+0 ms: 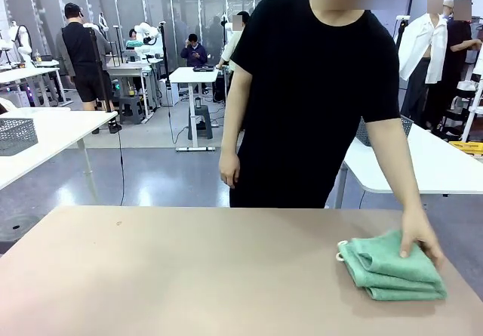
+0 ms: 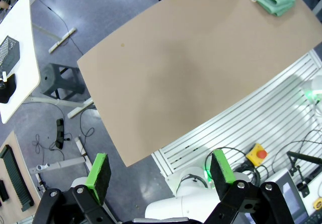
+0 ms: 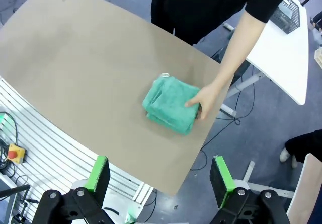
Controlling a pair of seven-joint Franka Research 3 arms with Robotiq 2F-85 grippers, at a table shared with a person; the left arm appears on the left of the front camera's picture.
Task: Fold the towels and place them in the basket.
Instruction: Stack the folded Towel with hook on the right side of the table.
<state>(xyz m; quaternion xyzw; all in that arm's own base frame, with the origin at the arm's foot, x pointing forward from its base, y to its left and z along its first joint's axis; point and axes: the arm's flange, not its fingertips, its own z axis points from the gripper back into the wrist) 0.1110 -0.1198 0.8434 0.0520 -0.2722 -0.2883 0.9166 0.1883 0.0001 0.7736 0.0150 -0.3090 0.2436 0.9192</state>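
Mint-green terry cloth towels [image 1: 392, 269], folded and stacked in a small rectangular pile, lying flat on the tan bench [image 1: 189, 268] near its right far corner. Small white loop [image 1: 342, 257] sticks out at the pile's left corner. Person's hand [image 1: 421, 239] rests on top of the pile's far right edge. Dark basket: can't tell.

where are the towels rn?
The folded mint-green terry cloth towels lie stacked near the tan table's right edge in the front view, on the robot's right, with the person's hand resting on top.
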